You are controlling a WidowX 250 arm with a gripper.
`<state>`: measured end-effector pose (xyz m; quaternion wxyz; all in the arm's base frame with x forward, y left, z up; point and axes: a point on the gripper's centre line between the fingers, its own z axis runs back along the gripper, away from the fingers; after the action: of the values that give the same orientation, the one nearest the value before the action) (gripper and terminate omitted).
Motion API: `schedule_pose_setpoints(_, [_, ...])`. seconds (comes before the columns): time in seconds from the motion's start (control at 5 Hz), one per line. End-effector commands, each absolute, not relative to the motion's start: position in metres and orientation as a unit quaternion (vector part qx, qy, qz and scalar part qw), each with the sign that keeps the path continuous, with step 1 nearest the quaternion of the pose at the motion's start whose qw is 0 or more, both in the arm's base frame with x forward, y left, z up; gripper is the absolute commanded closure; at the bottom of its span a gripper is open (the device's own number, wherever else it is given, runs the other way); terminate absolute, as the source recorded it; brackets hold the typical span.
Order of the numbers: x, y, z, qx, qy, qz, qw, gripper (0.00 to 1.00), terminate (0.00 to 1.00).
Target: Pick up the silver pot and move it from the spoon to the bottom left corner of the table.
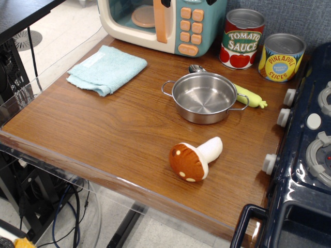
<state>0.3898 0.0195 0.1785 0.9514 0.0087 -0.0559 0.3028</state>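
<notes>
The silver pot stands upright on the table, toward the back right, in front of the two cans. It stands in front of the spoon: the metal bowl of the spoon protrudes behind the pot's rear rim, and the yellow-green handle protrudes to the pot's right, just beside the right loop handle. The pot interior holds nothing.

A tomato sauce can and a pineapple slices can stand upright side by side behind the pot, near the back edge. A toy microwave occupies the back centre. A light blue cloth lies folded at the back left, well apart from the pot. A plush mushroom lies on its side in front of the pot, cap toward the front edge. A dark blue toy stove borders the table on the right.

The claw is open.
</notes>
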Motion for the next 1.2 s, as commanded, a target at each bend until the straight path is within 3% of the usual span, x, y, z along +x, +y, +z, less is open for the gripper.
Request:
schedule_pose_setpoints(0.0, [0.39, 0.019, 0.179, 0.009, -0.056, 0.303, 0.951, 0.0, 0.0])
schedule_pose_setpoints(0.6, [0.359, 0.025, 0.142, 0.014, -0.09, 0.31, 0.946, 0.0, 0.0])
schedule_pose_setpoints(1.0, [0.36, 0.022, 0.103, -0.003, -0.097, 0.287, 0.953, 0.0, 0.0])
